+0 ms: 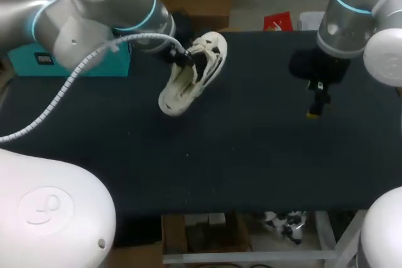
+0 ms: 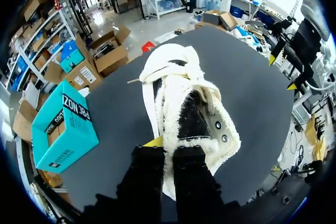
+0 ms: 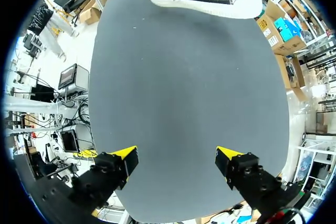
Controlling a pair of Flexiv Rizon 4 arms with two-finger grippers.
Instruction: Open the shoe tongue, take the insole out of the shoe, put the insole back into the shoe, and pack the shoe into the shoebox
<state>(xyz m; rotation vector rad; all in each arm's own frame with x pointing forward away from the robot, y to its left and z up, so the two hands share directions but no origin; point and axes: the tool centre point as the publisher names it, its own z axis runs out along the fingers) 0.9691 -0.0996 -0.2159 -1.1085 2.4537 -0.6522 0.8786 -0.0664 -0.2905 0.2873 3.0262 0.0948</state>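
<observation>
Left wrist view: L hand (image 2: 168, 151) grips shoe (image 2: 184, 108); head view unclear.

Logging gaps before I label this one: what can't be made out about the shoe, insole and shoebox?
Insole: left wrist view, the shoe's inside is too dark; head view, the left claw covers part of the opening.
Shoebox: head view, mostly hidden behind the left arm; whether it is open, unclear in either view.
Shoe's far side: right wrist view, cut off by the picture's edge.
</observation>
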